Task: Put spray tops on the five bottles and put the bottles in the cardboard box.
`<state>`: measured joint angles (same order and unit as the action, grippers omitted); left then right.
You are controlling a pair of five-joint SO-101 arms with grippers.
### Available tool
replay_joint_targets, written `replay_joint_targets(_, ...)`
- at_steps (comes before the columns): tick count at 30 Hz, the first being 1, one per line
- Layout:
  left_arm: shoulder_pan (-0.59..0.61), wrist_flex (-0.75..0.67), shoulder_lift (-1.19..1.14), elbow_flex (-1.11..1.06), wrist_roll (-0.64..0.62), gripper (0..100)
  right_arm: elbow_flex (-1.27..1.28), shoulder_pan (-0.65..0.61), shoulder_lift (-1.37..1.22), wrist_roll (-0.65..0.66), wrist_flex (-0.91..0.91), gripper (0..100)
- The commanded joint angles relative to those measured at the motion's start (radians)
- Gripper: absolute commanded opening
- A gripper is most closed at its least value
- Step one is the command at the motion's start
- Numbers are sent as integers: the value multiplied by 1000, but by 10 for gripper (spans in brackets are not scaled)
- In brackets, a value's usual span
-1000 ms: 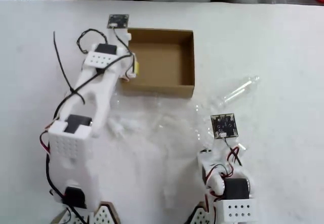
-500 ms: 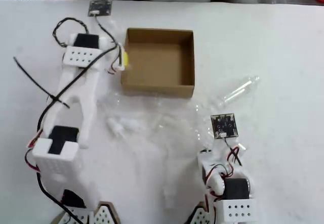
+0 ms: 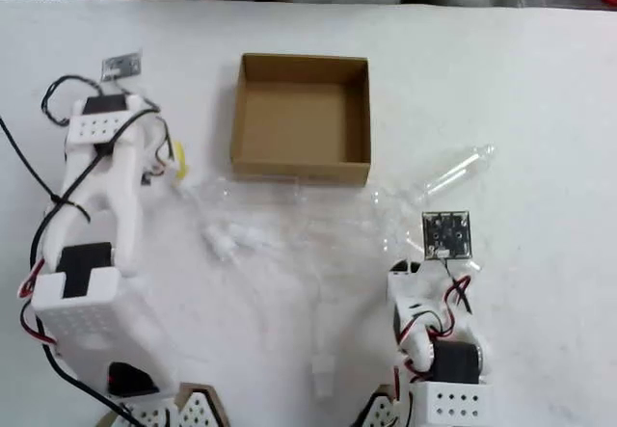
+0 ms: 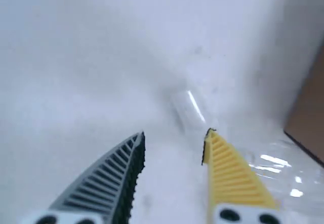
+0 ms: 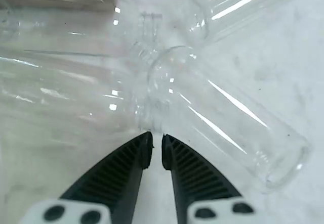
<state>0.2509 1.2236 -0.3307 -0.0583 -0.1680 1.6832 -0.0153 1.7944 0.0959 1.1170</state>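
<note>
**Bottles on the tabletop, box open, both grippers holding nothing**

From above, we see the cardboard box (image 3: 304,119) standing open toward the far side of the white tabletop (image 3: 540,90). The clear bottles lie on their sides outside the box, scattered along its near wall. They are hard to count against the white surface. The plainest one (image 3: 455,171) lies slanted just off the box's near right corner. Two white spray tops (image 3: 231,239) lie loose near the middle of the tabletop. A third spray top (image 3: 323,379) lies well apart from them, close to the near edge between the two arm bases.

The left arm (image 3: 92,215) stretches along the left side. The left gripper (image 4: 175,133) is open, with a wide gap between its grey finger and its yellow finger (image 4: 230,176), and it grips nothing. Just past its tips lies one clear bottle (image 4: 190,110) on the tabletop. Another bottle (image 4: 276,166) lies beside the yellow finger, near a corner of the box.

The right arm (image 3: 434,350) sits folded near its base. The right gripper (image 5: 154,148) is closed to a thin slit, with nothing between its black fingers. It points at a cluster of bottles. One (image 5: 228,118) lies slantwise, a second (image 5: 238,1) lies beyond it, and a long one (image 5: 61,82) lies across beside them. We cannot tell whether its tips touch any of them.
</note>
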Motion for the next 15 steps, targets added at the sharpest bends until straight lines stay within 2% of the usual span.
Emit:
replay_joint_targets(1,48,-95,67,-66,35,199,8,1,7,11,-24,18)
replay_joint_targets(6,99,-153,67,-137,41,199,8,53,8,18,-56,18)
replay_joint_targets(11,137,-226,68,-203,109,199,8,232,8,204,-133,18)
replay_joint_targets(15,150,-245,128,-250,112,201,5,298,2,219,-194,18)
